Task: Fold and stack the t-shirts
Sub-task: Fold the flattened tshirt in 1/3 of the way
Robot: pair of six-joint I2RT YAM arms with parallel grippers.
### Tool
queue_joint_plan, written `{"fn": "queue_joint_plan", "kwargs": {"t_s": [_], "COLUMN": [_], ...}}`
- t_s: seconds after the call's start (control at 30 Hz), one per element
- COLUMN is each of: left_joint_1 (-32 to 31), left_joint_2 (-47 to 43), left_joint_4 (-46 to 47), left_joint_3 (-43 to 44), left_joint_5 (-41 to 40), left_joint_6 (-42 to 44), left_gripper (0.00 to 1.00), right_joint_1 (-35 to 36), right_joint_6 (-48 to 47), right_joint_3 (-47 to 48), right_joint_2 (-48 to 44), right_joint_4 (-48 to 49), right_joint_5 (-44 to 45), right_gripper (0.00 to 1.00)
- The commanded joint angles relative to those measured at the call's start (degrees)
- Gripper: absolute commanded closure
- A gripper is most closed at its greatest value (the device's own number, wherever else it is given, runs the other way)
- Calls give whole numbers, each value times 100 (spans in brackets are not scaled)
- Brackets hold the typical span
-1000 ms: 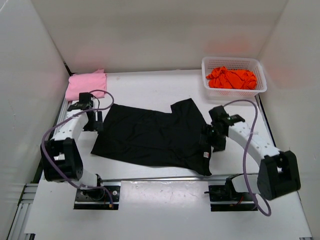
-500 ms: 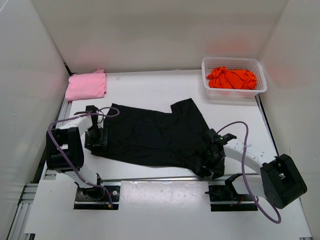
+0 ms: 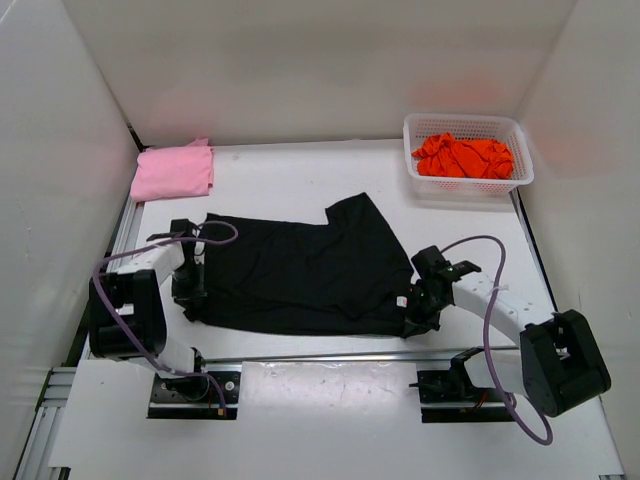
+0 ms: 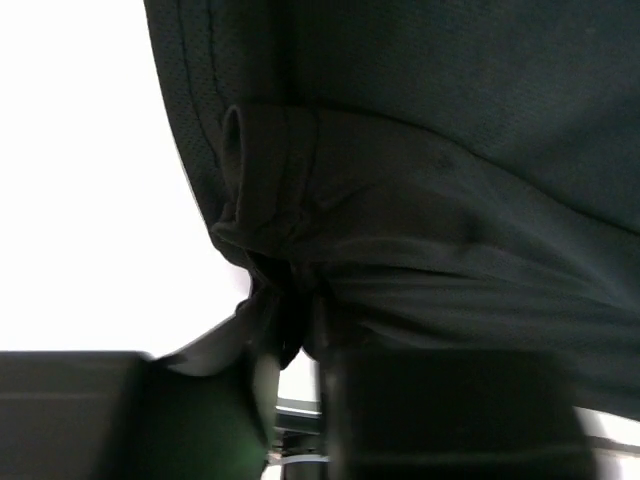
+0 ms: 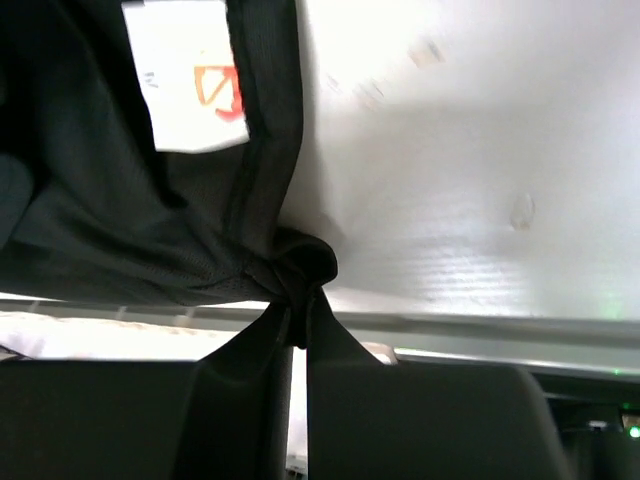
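Observation:
A black t-shirt [image 3: 300,270] lies spread across the middle of the table. My left gripper [image 3: 190,300] is slightly open at its near-left corner, the hem bunched between the fingers [image 4: 262,345]. My right gripper [image 3: 412,318] is shut on the near-right corner, where a pinched fold of black t-shirt [image 5: 296,270] sits beside a white label. A folded pink t-shirt [image 3: 173,170] rests at the back left. A crumpled orange t-shirt [image 3: 463,156] fills the basket.
The white mesh basket [image 3: 467,184] stands at the back right. White walls close in the table on three sides. A metal rail [image 3: 310,355] runs along the near edge in front of the arm bases.
Both grippers came down to the shirt's near corners, and the right one closed. The near edge still lies near the rail.

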Motion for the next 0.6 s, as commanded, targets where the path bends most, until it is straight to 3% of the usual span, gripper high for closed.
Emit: {"fn": "queue_joint_plan", "kwargs": {"t_s": [0.0, 0.03, 0.07, 0.13, 0.27, 0.4, 0.57], "left_joint_1": [28, 28, 28, 28, -261, -1174, -3376], "left_joint_2": [-507, -561, -614, -780, -1272, -1791, -1460], "left_joint_4": [29, 28, -41, -130, -323, -507, -964], "left_joint_3": [-257, -310, -311, -206, 470, 1673, 2782], "left_joint_5": [-645, -716, -908, -1163, -2086, -2018, -1674], "left_joint_6": [-12, -12, -12, -12, -12, -12, -12], "left_gripper": [61, 51, 34, 26, 21, 21, 21], "right_joint_1": [-65, -65, -65, -65, -117, -249, -363], "right_joint_6": [-256, -308, -309, -370, -511, -686, -687], "right_joint_3": [211, 211, 211, 264, 378, 440, 440], "right_joint_2": [114, 176, 176, 229, 282, 81, -158], "right_joint_4": [69, 69, 69, 69, -62, -282, -423], "right_joint_5": [-14, -14, -75, -146, -208, -269, -375], "right_gripper": [100, 100, 95, 88, 60, 55, 48]}}
